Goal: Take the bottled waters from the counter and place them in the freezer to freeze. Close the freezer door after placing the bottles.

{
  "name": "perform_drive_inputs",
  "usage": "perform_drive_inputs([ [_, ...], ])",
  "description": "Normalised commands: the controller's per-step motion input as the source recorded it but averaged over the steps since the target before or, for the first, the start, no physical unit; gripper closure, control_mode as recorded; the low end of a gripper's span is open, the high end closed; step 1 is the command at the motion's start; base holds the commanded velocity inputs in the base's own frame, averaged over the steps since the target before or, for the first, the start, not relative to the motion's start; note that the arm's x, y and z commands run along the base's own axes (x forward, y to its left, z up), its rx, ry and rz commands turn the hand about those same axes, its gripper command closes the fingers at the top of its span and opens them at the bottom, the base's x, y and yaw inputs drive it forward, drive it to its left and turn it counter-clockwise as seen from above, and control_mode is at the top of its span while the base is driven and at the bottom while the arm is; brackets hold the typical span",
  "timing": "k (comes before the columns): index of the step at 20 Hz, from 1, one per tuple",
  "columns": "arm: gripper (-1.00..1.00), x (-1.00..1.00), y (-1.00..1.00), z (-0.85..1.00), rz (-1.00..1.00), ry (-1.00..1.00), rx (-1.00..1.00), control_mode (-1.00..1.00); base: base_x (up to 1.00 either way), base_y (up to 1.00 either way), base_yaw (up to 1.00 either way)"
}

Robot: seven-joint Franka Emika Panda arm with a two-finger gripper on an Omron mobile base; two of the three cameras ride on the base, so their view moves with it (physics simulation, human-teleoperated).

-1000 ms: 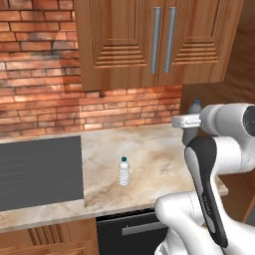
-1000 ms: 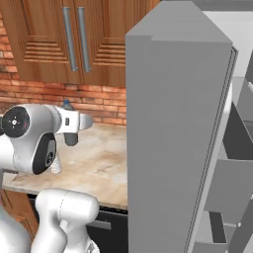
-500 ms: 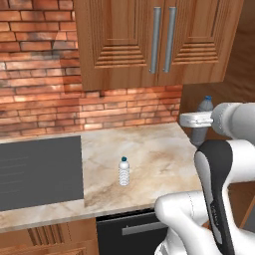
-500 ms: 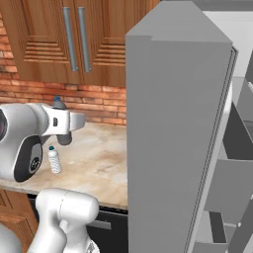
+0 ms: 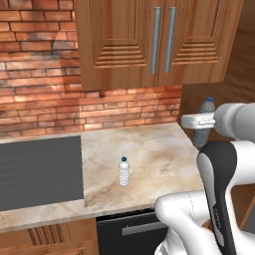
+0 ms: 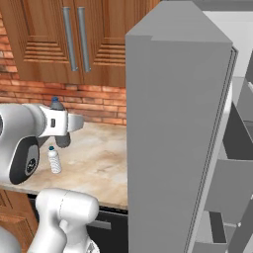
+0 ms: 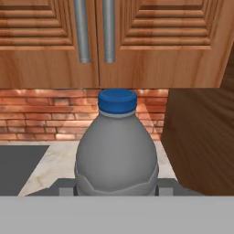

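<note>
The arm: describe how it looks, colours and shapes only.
The arm is glossy white with rounded, bulbous links, and a black band runs along the forearm. A round dark grey cap with a small grey mark covers one joint. The wrist narrows to a white block.

Grey bottle (image 7: 116,157) with blue cap; clear ribbed bottle (image 5: 124,172); cream marbled counter (image 5: 149,154).

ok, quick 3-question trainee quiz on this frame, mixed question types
1. True or false: both bottles stand on the counter.
2. The fingers are shut on which bottle? A) the clear bottle B) the grey bottle
3. What colour is the grey bottle's cap?

Key: 1 false, the grey bottle is held above the counter; 2 B; 3 blue.
</note>
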Motion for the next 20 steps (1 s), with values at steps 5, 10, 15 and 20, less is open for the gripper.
perform_drive_inputs([
  [5,1.00,0.00,0.00,0.00,0.00,0.00,0.00,-1.00,0.00,0.00,0.00],
  [10,1.00,-0.19,0.00,0.00,0.00,0.00,0.00,1.00,-0.30,0.01,0.00],
  [15,1.00,0.00,0.00,0.00,0.00,0.00,0.00,1.00,-0.85,0.09,-0.01],
  [20,1.00,0.00,0.00,0.00,0.00,0.00,0.00,1.00,-0.91,0.00,-0.03],
])
